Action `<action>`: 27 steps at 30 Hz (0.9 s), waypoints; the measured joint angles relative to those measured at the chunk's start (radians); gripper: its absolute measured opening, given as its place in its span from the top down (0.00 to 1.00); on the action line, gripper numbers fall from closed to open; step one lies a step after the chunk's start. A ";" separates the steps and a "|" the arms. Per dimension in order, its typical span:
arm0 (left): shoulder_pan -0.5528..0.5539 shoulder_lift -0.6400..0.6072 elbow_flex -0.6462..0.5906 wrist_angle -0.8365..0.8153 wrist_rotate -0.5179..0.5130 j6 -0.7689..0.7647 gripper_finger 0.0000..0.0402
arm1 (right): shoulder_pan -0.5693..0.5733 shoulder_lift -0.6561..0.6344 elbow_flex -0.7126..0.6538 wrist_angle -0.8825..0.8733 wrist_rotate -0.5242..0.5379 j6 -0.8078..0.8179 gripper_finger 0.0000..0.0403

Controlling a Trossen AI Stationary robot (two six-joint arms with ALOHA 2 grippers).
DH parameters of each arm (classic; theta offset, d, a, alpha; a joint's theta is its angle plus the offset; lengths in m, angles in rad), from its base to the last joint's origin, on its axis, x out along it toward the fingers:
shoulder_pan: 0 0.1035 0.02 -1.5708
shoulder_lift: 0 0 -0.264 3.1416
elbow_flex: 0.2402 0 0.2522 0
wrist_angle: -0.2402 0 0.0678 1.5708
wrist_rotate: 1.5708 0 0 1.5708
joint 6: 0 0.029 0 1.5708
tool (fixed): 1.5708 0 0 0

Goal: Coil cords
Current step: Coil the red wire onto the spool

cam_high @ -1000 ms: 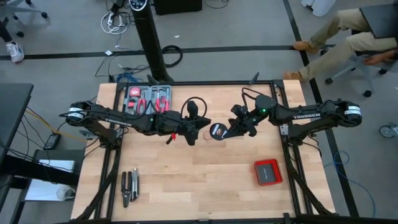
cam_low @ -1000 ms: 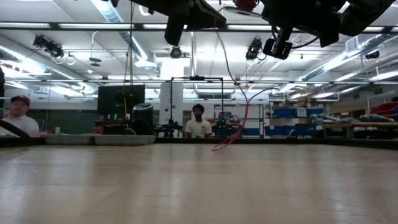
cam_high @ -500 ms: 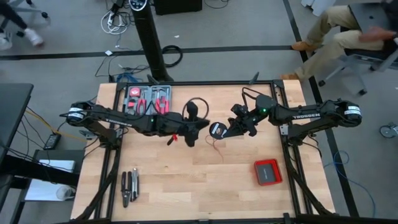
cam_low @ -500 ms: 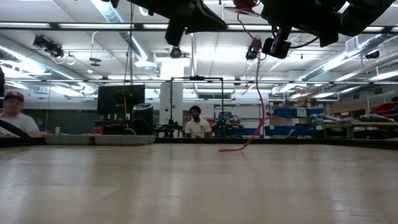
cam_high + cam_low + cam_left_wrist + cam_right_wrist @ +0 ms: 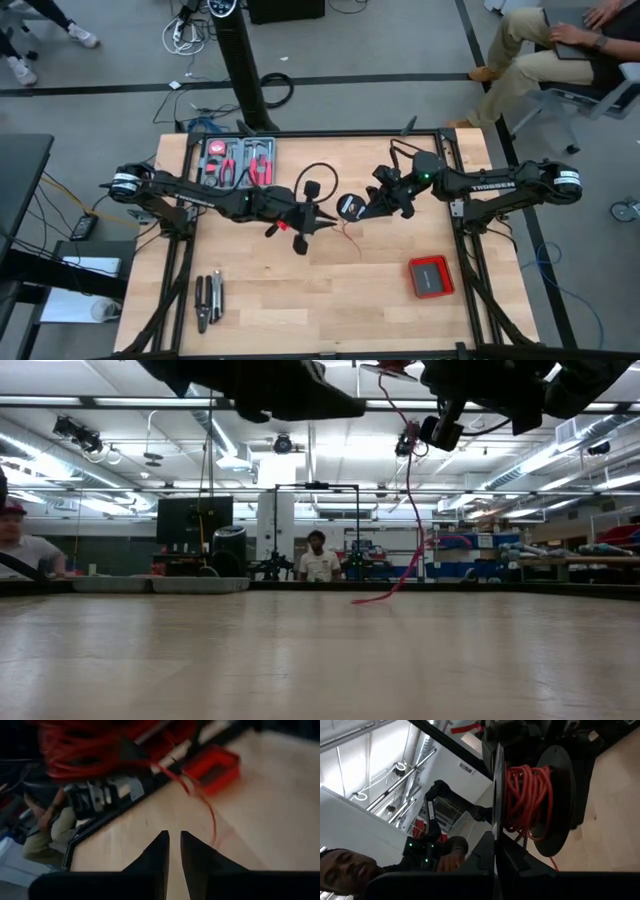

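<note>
Winding step in hand: spool [image 5: 350, 207] of red wire [image 5: 526, 800] is pinched mid-worktop by right hand [image 5: 372, 206], tail dangling; left hand [image 5: 312, 224], nearly pressed together and empty, must catch the tail next.

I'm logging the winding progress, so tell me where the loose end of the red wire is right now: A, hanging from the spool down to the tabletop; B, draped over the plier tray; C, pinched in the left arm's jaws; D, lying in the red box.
A: the red wire hangs from the spool held at the right gripper, its tail reaching the table.
</note>
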 joint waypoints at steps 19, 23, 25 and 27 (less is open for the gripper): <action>0.002 0.066 -0.021 0.163 0.033 -0.593 0.82 | -0.019 0.000 0.001 -0.005 0.029 -0.025 1.00; 0.002 0.066 -0.022 0.206 0.049 -0.666 0.81 | -0.023 0.000 0.001 -0.015 0.031 -0.038 1.00; 0.002 0.066 -0.022 0.208 0.050 -0.694 0.81 | -0.023 0.000 0.001 -0.017 0.031 -0.039 1.00; 0.002 0.066 -0.022 0.218 0.050 -0.725 0.81 | -0.023 0.000 0.001 -0.017 0.035 -0.043 1.00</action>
